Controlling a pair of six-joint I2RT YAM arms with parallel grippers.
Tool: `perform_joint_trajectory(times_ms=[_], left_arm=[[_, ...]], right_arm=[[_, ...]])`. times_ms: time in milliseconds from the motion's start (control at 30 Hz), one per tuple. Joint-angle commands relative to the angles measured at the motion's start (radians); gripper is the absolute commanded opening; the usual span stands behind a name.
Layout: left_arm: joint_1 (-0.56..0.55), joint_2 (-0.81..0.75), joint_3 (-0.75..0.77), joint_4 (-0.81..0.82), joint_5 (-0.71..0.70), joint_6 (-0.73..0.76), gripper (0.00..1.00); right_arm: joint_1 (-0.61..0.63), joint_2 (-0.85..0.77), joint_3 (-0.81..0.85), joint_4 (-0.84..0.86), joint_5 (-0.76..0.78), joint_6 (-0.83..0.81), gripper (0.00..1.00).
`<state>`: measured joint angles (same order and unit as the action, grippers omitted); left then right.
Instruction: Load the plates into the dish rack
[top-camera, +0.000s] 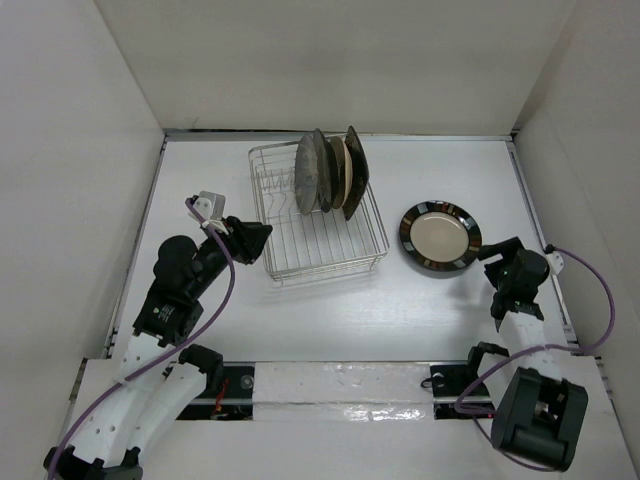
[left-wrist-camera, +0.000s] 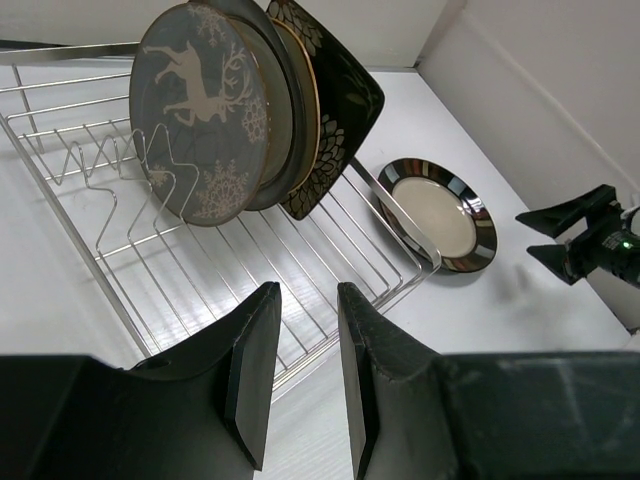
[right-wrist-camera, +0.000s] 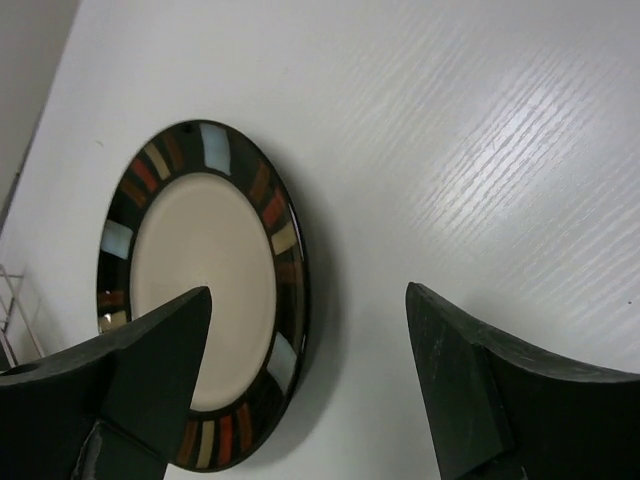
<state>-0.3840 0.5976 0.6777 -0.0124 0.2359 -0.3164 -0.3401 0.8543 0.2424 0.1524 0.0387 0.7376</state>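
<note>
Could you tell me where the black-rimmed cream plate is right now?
In the top view the plate lies flat on the table, just right of the dish rack and left of the right gripper.

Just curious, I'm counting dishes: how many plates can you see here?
5. Four plates stand packed in the dish rack; the black-rimmed plate lies flat on the table beside it. Overlap may hide another.

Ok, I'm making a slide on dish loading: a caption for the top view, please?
Four plates stand in the dish rack; the fifth plate lies flat near the open right gripper.
</note>
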Motion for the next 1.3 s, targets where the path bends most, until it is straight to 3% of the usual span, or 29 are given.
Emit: perform_joint_trajectory(times_ms=[0,133,433,500,567,600,667,700,767,867,1000,1200,1267], left_arm=[[0.007,-0.016,0.008,0.058,0.013,-0.007,0.26],[0.007,-0.019,0.010,0.058,0.009,-0.007,0.26],[0.007,-0.016,0.011,0.057,0.011,-0.004,0.26],[0.007,-0.016,0.013,0.054,0.006,-0.004,0.27],[0.007,-0.015,0.013,0.051,0.002,-0.003,0.26],[0.007,-0.013,0.014,0.051,-0.001,-0.003,0.26],[0.007,-0.010,0.013,0.051,0.000,-0.003,0.26],[0.007,-0.006,0.014,0.052,0.000,-0.001,0.26],[0.007,-0.002,0.013,0.052,0.000,-0.001,0.26],[0.007,0.007,0.014,0.055,0.000,-0.001,0.26],[0.007,0.016,0.013,0.057,-0.001,-0.001,0.27],[0.016,0.024,0.019,0.054,-0.004,0.002,0.26],[0.016,0.024,0.019,0.052,-0.009,0.003,0.26]], right_arm=[[-0.036,0.168,0.076,0.074,-0.173,-0.049,0.83],[-0.048,0.362,0.126,0.151,-0.345,-0.073,0.79],[-0.048,0.649,0.117,0.428,-0.536,0.032,0.72],[-0.062,0.734,0.104,0.505,-0.588,0.089,0.54],[-0.071,0.776,0.103,0.579,-0.614,0.130,0.48],[-0.071,0.808,0.103,0.596,-0.620,0.140,0.36],[-0.071,0.828,0.100,0.637,-0.622,0.154,0.24],[-0.071,0.833,0.092,0.647,-0.609,0.164,0.09],[-0.071,0.832,0.077,0.696,-0.599,0.187,0.00],[-0.071,0.766,0.037,0.780,-0.577,0.227,0.00],[-0.057,0.548,0.038,0.728,-0.510,0.270,0.00],[0.110,0.059,0.243,0.331,-0.160,0.146,0.00],[0.206,-0.010,0.314,0.257,-0.045,0.111,0.00]])
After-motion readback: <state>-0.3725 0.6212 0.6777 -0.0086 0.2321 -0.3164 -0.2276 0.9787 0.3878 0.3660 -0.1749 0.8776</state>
